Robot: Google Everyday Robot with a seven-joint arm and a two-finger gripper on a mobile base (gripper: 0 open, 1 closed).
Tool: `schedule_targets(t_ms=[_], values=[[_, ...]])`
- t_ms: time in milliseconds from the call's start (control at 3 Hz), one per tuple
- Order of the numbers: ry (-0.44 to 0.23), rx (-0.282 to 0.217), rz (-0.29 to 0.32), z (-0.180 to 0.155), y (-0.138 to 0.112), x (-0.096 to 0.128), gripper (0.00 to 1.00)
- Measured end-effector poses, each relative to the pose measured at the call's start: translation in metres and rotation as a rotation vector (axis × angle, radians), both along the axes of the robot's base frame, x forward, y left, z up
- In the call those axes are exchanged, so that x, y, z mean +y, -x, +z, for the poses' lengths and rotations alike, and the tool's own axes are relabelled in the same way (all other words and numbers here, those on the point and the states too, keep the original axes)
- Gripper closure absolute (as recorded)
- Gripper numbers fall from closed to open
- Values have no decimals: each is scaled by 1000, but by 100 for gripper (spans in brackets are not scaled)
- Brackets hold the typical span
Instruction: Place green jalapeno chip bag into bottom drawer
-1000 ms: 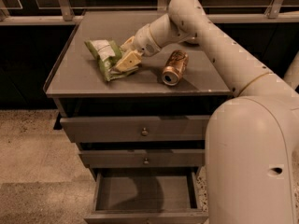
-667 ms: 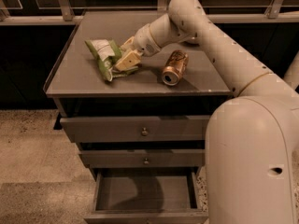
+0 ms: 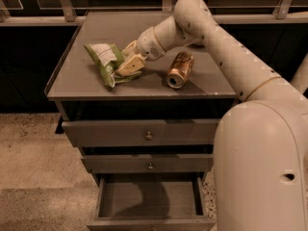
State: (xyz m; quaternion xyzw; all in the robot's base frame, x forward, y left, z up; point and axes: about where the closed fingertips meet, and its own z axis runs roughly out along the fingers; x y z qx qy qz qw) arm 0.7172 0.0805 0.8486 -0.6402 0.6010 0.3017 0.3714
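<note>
The green jalapeno chip bag (image 3: pixel 105 61) lies crumpled on the grey cabinet top (image 3: pixel 96 88), left of centre. My gripper (image 3: pixel 128 57) reaches in from the right and sits at the bag's right edge, its fingers (image 3: pixel 130 66) closed on the foil; the bag still rests on the top. The bottom drawer (image 3: pixel 149 198) is pulled open below and shows a bare grey inside.
A bronze-gold soda can (image 3: pixel 179 70) lies on its side just right of the gripper. The two upper drawers (image 3: pixel 149 134) with round knobs are shut. My arm (image 3: pixel 226 57) crosses the top's right side and my base (image 3: pixel 260 167) stands right of the cabinet.
</note>
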Motion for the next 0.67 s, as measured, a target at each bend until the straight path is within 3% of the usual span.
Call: schedule_targets(t_ms=[333,667], values=[[-27,10,61,16,26,0,100],[7,31,73,35,60,-12,100]])
